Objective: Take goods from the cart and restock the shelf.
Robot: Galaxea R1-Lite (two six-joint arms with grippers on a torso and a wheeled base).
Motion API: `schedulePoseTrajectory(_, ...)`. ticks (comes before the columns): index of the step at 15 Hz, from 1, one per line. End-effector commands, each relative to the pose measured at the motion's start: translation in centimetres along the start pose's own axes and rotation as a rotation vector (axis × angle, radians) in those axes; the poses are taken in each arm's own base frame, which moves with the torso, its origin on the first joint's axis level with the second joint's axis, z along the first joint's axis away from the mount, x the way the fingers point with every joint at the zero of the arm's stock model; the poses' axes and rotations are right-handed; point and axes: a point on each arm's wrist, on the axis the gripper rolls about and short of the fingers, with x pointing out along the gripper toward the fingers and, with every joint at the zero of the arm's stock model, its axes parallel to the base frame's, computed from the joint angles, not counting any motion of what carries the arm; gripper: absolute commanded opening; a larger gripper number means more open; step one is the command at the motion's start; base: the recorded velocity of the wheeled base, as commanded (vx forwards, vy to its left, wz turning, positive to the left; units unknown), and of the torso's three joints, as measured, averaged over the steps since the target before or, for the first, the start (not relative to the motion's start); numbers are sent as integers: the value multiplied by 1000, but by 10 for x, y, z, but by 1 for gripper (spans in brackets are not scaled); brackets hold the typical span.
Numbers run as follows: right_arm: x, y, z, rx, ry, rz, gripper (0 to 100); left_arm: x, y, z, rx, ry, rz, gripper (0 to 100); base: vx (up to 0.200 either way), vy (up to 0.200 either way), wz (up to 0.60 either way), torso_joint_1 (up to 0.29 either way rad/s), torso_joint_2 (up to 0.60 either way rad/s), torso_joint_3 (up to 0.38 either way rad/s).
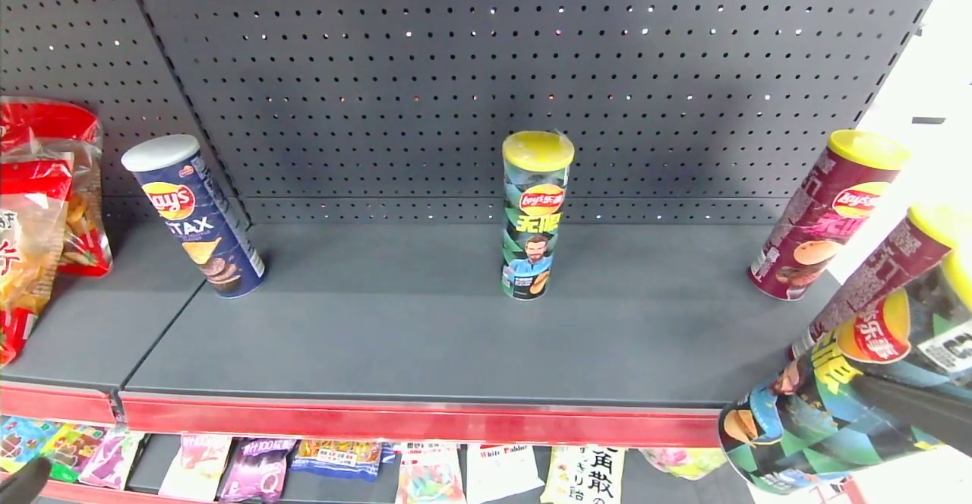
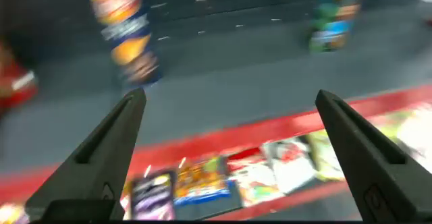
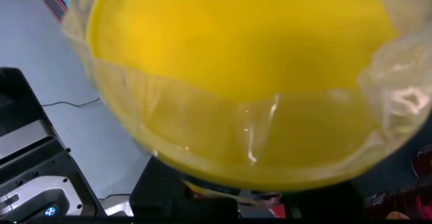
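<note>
My right gripper (image 1: 900, 404) sits at the lower right of the head view, clamped on a green-and-black chip can (image 1: 816, 413). The can is a cardboard cylinder with a geometric print, lying tilted with its base toward the frame's bottom centre. In the right wrist view its yellow lid (image 3: 236, 69) is glossy plastic under a crinkled clear film.

Just behind it at the right edge is a second maroon can (image 1: 873, 284). I cannot tell what that one rests on.

My left gripper (image 2: 229, 96) is released. Its two dark wedge-shaped fingers (image 2: 101, 156) are spread wide with nothing between them, over the shelf's front edge.

The shelf (image 1: 425, 337) is a flat, matte dark-grey deck, and it has a perforated pegboard back (image 1: 456, 71). A glossy red strip (image 1: 418, 419) runs along its front.

Three tall cylindrical cans stand on the shelf, well apart, all near the back:
- A blue chip can (image 1: 196, 219) with a white lid is at centre left.
- A green chip can (image 1: 534, 219) with a yellow lid is in the middle.
- A maroon chip can (image 1: 824, 219) with a yellow lid is at centre right.

At the left edge, shiny red and clear snack bags (image 1: 42, 208) are bunched on the neighbouring deck. Below the red strip, small flat packets (image 1: 342, 462) in mixed colours line the lower tier.
</note>
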Motion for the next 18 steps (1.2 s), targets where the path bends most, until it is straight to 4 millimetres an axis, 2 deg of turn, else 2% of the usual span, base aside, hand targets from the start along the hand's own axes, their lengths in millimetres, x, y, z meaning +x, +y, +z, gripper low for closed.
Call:
schedulePoseTrajectory(1,2,-1,1,1,4,2,0,126,10,43,15,179,-370,100,0,0,0,0,0,0)
schedulePoseTrajectory(4,4,-2,1,4,11,3,0,214,-5,37,43,168,-485,100,0,0,0,0,0,0)
schedulePoseTrajectory(5,5,-2,0,7,20,5,0,225,-7,35,43,176,-496,100,0,0,0,0,0,0)
schedulePoseTrajectory(6,7,-3,0,10,25,6,0,247,-13,31,40,201,-520,100,0,0,0,0,0,0)
schedulePoseTrajectory(9,8,-3,0,12,27,6,0,287,-23,27,40,210,-584,100,0,0,0,0,0,0)
schedulePoseTrajectory(11,8,-3,-1,13,30,5,0,304,-32,24,40,210,-632,100,0,0,0,0,0,0)
schedulePoseTrajectory(14,9,-4,-1,15,32,3,0,342,-48,12,52,193,-670,100,0,0,0,0,0,0)
schedulePoseTrajectory(18,9,-4,-1,20,35,2,0,378,-65,13,66,152,-694,100,0,0,0,0,0,0)
